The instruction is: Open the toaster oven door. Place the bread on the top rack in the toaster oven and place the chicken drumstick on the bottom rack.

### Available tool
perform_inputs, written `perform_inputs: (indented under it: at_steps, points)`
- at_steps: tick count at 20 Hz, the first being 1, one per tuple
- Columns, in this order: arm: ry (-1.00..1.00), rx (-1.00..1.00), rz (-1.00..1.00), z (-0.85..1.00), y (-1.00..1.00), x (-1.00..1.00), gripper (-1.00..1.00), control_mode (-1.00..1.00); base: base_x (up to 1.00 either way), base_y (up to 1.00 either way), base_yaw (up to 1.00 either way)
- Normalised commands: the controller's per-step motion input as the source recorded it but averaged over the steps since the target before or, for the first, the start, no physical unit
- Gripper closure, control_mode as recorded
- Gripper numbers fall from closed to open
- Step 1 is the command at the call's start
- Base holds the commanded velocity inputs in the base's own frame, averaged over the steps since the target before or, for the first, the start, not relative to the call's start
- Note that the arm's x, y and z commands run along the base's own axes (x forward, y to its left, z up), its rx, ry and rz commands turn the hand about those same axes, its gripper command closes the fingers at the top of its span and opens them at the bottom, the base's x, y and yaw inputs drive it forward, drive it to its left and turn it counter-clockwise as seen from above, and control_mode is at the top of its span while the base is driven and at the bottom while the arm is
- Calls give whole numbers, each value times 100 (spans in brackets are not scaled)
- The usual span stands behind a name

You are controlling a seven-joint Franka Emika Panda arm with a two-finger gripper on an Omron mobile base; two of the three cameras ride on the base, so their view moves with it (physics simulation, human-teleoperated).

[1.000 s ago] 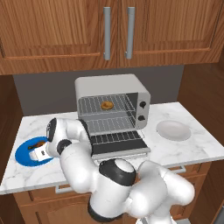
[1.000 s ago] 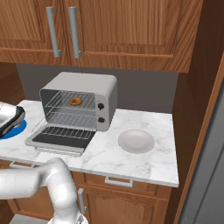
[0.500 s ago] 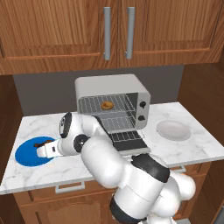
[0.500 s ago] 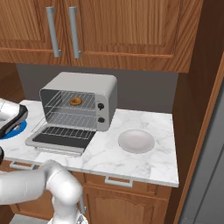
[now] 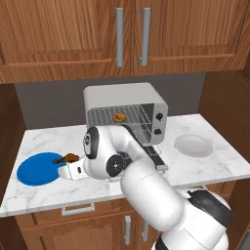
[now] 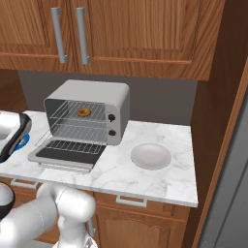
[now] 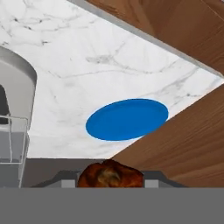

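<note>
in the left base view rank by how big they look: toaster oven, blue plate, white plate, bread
1. toaster oven
2. blue plate
3. white plate
4. bread, clearly smallest, lying on the top rack

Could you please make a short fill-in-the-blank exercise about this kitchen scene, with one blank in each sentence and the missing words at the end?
1. The toaster oven door is folded down, so it is ____.
2. The bread lies on the ____ rack of the toaster oven.
3. The gripper is closed on the chicken ____.
4. The plate near the gripper is ____ in colour.

Missing words: open; top; drumstick; blue
</note>
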Motion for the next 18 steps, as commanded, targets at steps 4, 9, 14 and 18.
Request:
perform_inputs:
  at_steps: [4,9,14,18]
  points:
    - [0,-28,0,100,-20,-66,100,-100,0,0,0]
    - [4,-28,0,100,-35,-60,100,-100,0,0,0]
    - [18,-28,0,96,-50,-37,100,-100,0,0,0]
    - [31,-29,0,64,-52,-13,100,-100,0,0,0]
